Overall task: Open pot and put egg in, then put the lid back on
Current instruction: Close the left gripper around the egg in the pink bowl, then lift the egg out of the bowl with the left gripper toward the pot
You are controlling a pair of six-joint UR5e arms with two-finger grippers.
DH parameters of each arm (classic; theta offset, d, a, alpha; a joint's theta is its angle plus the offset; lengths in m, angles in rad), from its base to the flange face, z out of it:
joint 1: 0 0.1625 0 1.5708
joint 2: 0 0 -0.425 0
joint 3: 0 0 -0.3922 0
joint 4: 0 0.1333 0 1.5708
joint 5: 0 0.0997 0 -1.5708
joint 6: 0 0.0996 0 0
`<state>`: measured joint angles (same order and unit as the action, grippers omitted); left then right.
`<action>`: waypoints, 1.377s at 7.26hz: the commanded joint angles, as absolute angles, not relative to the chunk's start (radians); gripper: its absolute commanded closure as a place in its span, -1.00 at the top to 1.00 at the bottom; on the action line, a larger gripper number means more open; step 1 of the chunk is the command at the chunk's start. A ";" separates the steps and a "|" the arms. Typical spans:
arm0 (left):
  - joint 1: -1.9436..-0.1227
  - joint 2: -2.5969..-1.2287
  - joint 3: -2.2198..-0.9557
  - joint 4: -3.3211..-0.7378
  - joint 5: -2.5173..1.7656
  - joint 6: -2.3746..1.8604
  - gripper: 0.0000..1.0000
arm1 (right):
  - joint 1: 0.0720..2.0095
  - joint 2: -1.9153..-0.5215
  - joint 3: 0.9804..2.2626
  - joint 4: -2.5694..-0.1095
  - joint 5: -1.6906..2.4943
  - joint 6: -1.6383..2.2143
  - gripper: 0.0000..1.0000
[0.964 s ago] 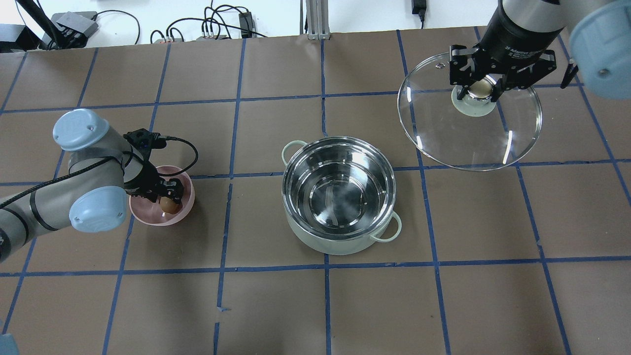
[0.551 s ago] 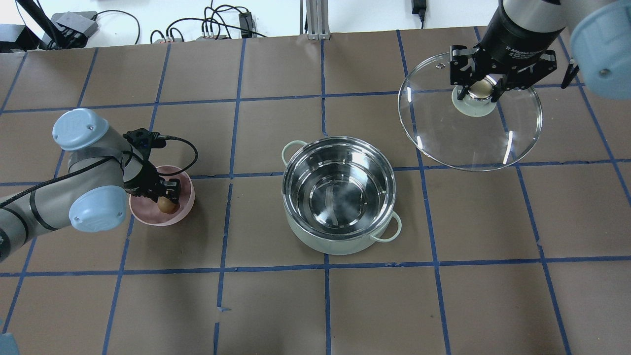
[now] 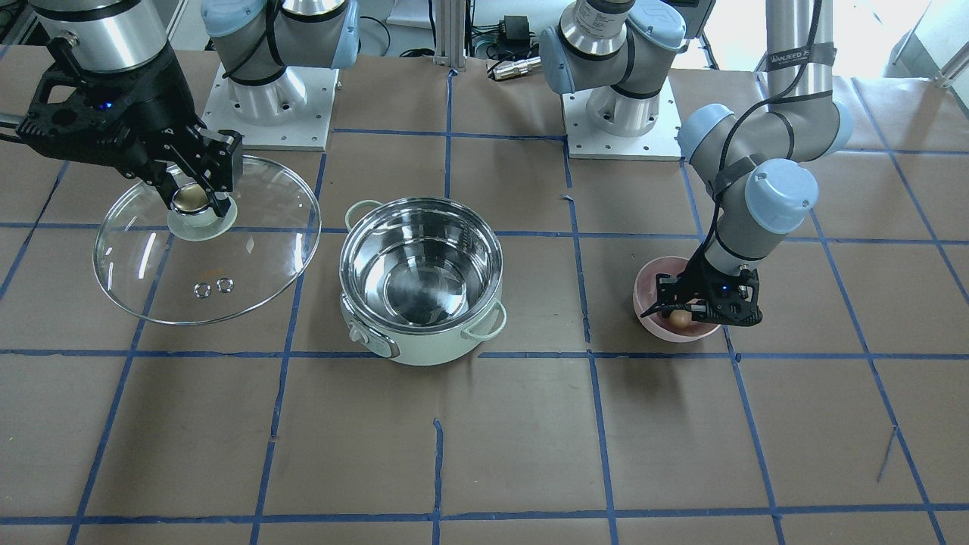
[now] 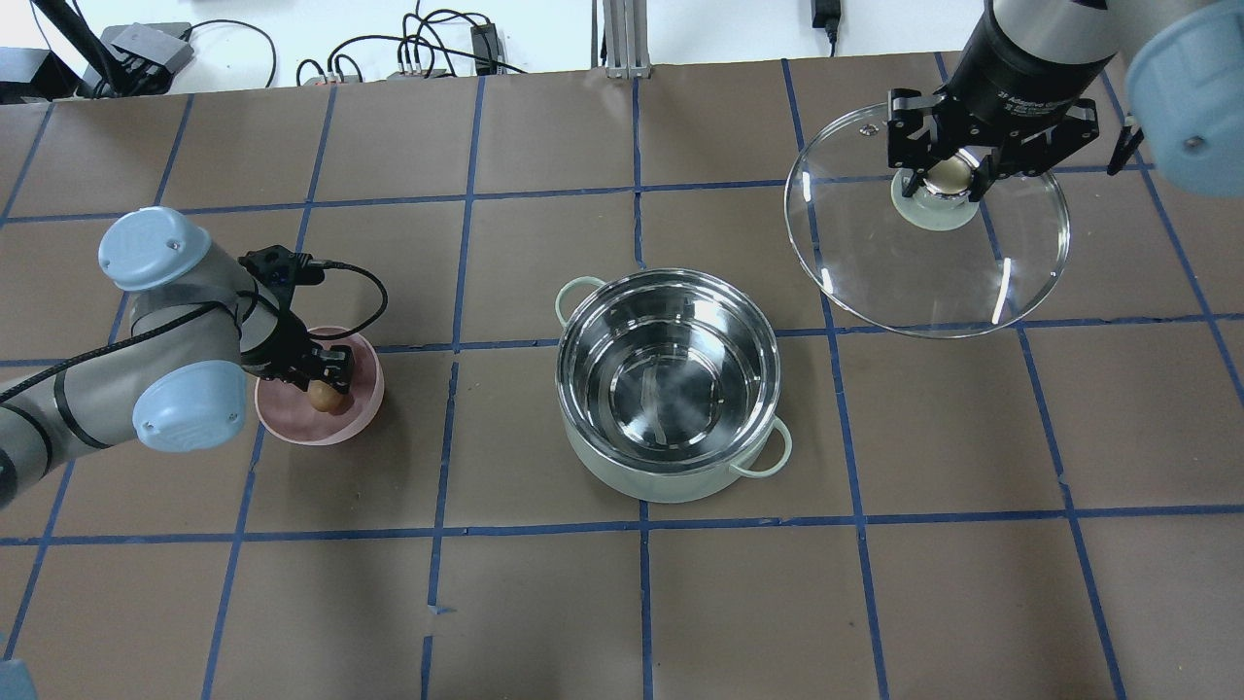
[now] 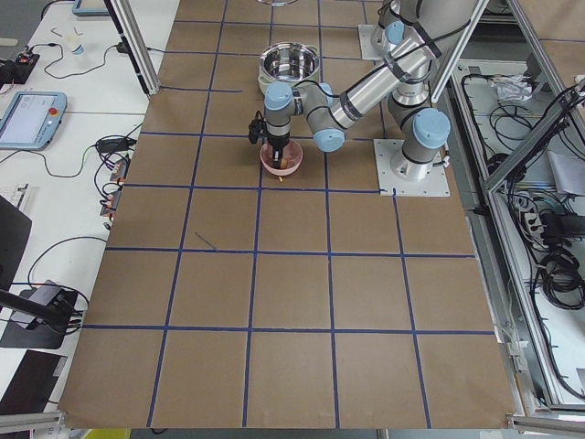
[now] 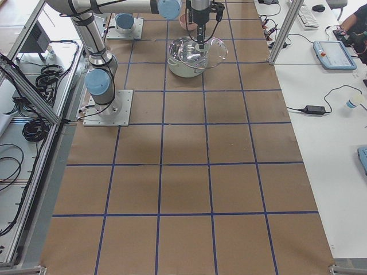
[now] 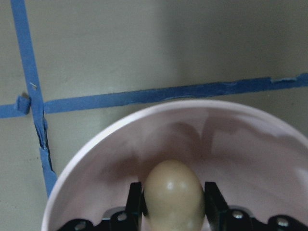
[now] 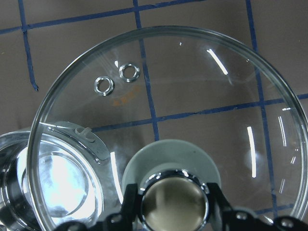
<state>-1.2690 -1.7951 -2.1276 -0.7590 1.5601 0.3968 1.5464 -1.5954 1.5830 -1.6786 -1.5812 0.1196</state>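
Brown paper gridded with blue tape covers the bench (image 4: 544,603). At the left of the overhead view, the left tool (image 4: 326,389) reaches down into a pink bowl (image 4: 362,416). Its two fingers (image 7: 135,204) are closed on the egg (image 4: 322,398), one on each side. In the left wrist view the egg stands upright between them with the bowl's inner wall behind it. Whether it touches the bowl's floor cannot be told.

In the middle stands the pot (image 4: 671,481), uncovered, with nothing in its shiny steel inside. One loop handle points to the far left and the other to the near right. Its dial (image 3: 371,342) faces away from the robot.

Farther right and toward the far edge, the right tool (image 4: 948,175) grips the lid (image 4: 923,272) by its knob (image 8: 174,204), a finger clamped on either side. The lid hangs in the air, off the pot. In the right wrist view the pot's rim shows through the glass at the lower left. The two vents (image 8: 129,71) sit near the lid's rim, on the side away from the robot.
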 commanded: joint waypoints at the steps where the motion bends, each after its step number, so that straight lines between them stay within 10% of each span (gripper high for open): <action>1: -1.285 -1.770 -2.051 -0.797 1.562 0.399 -0.88 | 1.546 -1.597 1.582 -1.678 -1.582 0.120 -0.27; 10: -1.822 -1.710 -1.778 -1.083 1.519 -0.391 -0.88 | 1.542 -1.595 1.578 -1.686 -1.594 0.098 -0.27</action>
